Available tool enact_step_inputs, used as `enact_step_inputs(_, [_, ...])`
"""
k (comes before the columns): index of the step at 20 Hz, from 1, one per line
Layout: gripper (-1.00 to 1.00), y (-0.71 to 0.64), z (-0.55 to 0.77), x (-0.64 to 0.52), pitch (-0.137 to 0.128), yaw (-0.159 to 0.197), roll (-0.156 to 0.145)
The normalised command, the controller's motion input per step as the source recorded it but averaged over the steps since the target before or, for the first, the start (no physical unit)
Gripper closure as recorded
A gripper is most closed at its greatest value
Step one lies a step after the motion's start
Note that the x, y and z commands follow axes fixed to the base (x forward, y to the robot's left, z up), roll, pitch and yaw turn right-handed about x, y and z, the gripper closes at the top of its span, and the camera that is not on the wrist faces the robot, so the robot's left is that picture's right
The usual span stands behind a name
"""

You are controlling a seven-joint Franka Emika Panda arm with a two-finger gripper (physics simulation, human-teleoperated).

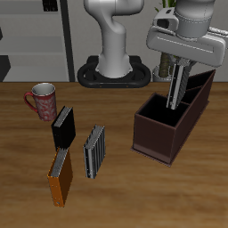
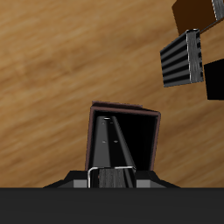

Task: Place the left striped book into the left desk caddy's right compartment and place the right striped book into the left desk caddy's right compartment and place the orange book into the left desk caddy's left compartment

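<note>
Claw (image 1: 175, 101) grips a striped book (image 1: 179, 86) upright over the left desk caddy (image 1: 169, 125). Only the exterior view shows a mug (image 1: 41, 99), upper left; other striped book (image 1: 94, 150) stands on the table (image 1: 134, 191).

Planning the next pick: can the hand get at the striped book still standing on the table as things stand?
Probably yes. The striped book stands upright and uncovered, apart from the orange book. But the hand holds its twin at the caddy and must release first.
</note>
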Motion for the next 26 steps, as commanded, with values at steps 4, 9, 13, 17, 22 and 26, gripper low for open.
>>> enact_step_inputs(4, [1.00,0.06,-0.27,0.06,0.025,-0.002,0.016])
enact_step_inputs(9, [1.00,0.00,-0.23,0.03,0.029,-0.023,0.006])
enact_step_inputs(13, [1.00,0.00,-0.13,-0.02,0.011,-0.001,0.002])
enact_step_inputs(17, [1.00,-0.11,-0.16,0.05,0.027,-0.023,-0.017])
enact_step_inputs(22, [1.00,0.00,-0.27,0.03,0.047,-0.013,0.012])
enact_step_inputs(26, [1.00,-0.02,-0.15,0.01,0.019,-0.011,0.006])
